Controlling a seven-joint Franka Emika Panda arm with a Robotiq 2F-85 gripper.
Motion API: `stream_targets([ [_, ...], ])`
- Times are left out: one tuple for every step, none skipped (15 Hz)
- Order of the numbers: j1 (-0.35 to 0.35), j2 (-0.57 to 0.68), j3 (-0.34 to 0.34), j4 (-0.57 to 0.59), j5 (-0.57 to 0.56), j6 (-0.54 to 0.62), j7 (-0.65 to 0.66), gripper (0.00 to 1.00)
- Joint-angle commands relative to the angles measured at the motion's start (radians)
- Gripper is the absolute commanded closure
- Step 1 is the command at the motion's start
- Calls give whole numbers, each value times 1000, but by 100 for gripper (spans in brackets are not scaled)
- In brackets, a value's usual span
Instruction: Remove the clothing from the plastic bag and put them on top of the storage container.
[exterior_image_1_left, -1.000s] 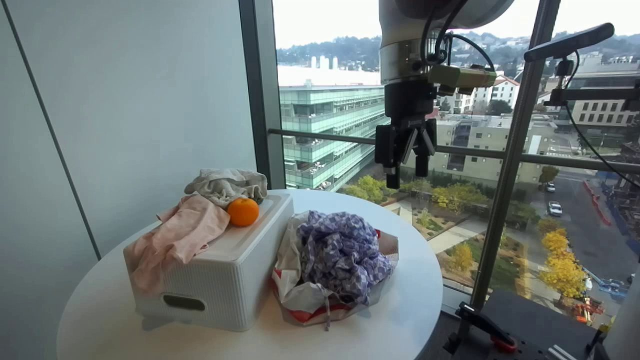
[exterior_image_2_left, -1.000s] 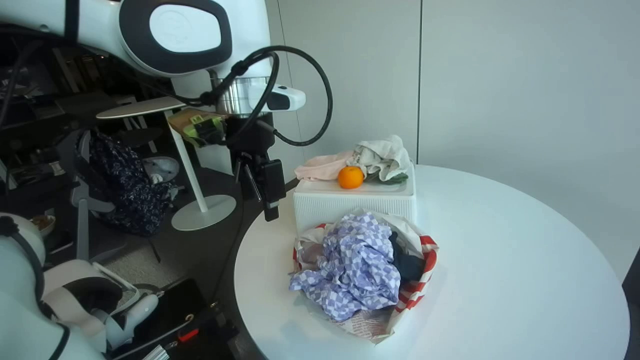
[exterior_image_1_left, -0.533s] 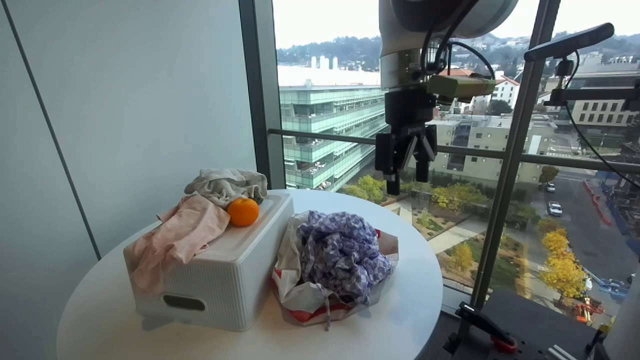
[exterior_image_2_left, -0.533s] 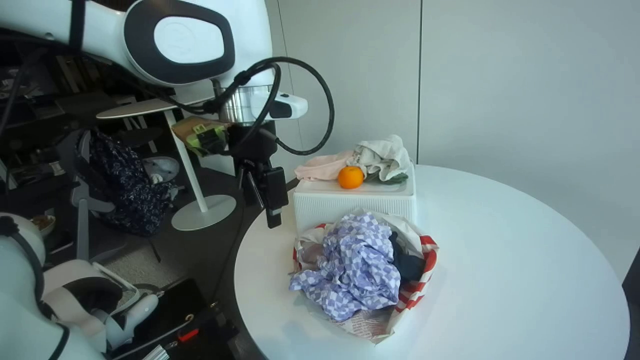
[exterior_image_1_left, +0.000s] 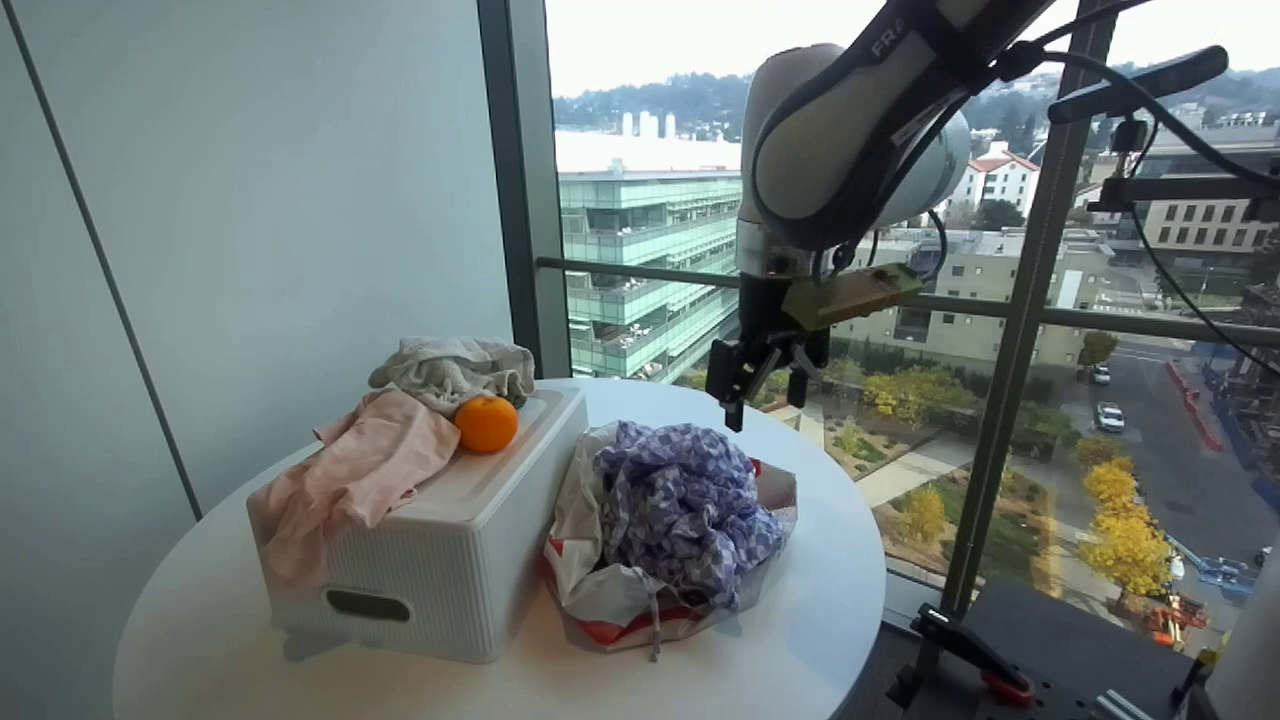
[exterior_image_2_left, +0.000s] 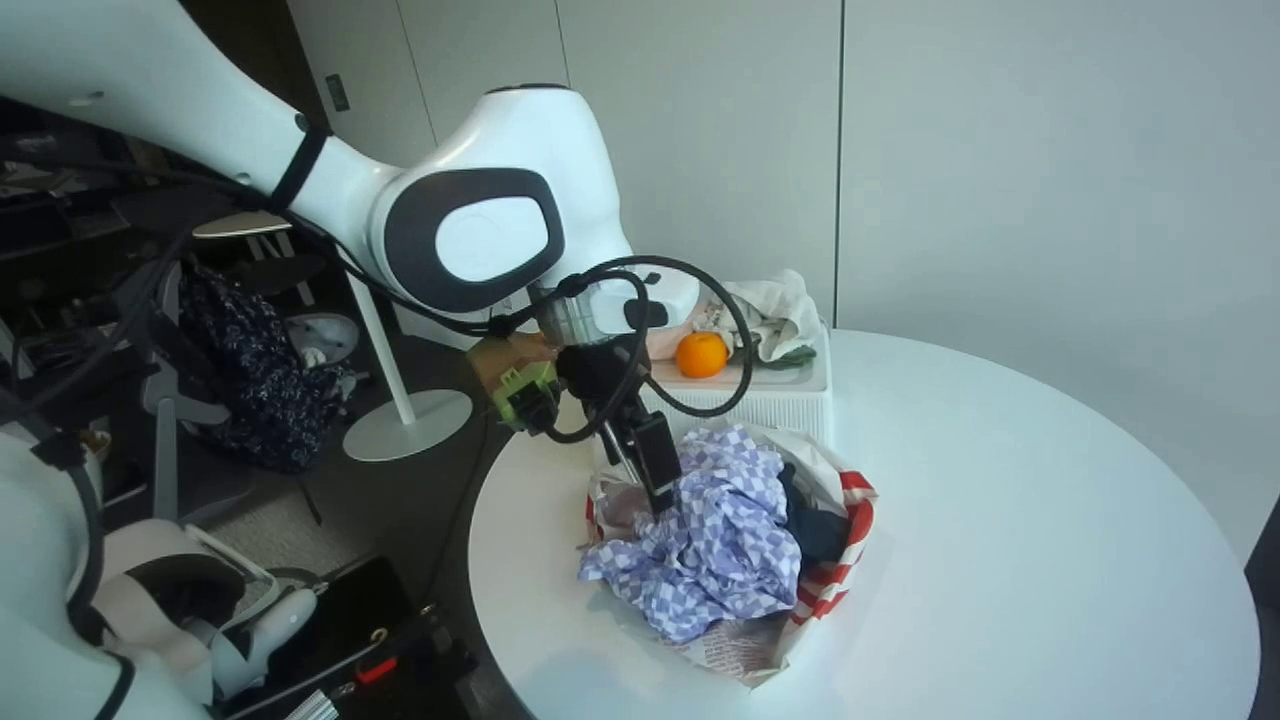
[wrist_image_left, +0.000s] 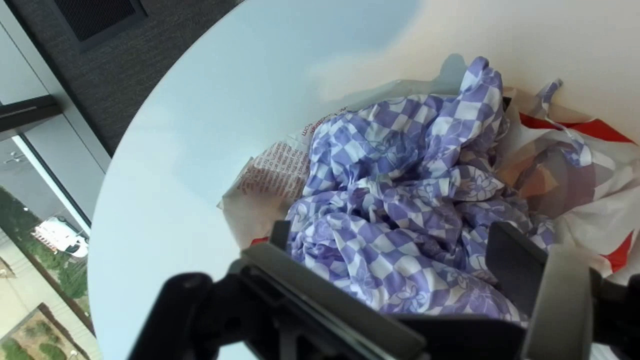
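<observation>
Purple-and-white checked garment (wrist_image_left: 407, 200) still heaped in plastic bag (wrist_image_left: 274, 170), centre of wrist view. Hand (wrist_image_left: 392, 237), wide and empty, has just dropped and tilted towards it; grasp seems next. Destination, storage container (exterior_image_1_left: 440, 560), lower left in exterior view.

Both exterior views overlook the table (exterior_image_2_left: 1000, 540), the wrist view closer.

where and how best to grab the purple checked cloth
I'd pinch the purple checked cloth by the bunched folds near its middle, from above: it lies heaped and crumpled, with slack to close on. A low side approach might snag the bag, which lies around much of it.
</observation>
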Motion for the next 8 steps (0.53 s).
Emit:
stream_targets([
  [-9,170,11,73,9,150,85,0],
  [2,207,8,86,27,174,87,0],
  [14,236,3,96,47,197,74,0],
  [24,259,0,103,66,224,60,0],
  [38,283,-4,112,108,238,32,0],
  [47,303,-2,120,133,248,20,0],
  [57,317,2,119,147,266,1,0],
  [65,332,5,122,160,279,-9,0],
])
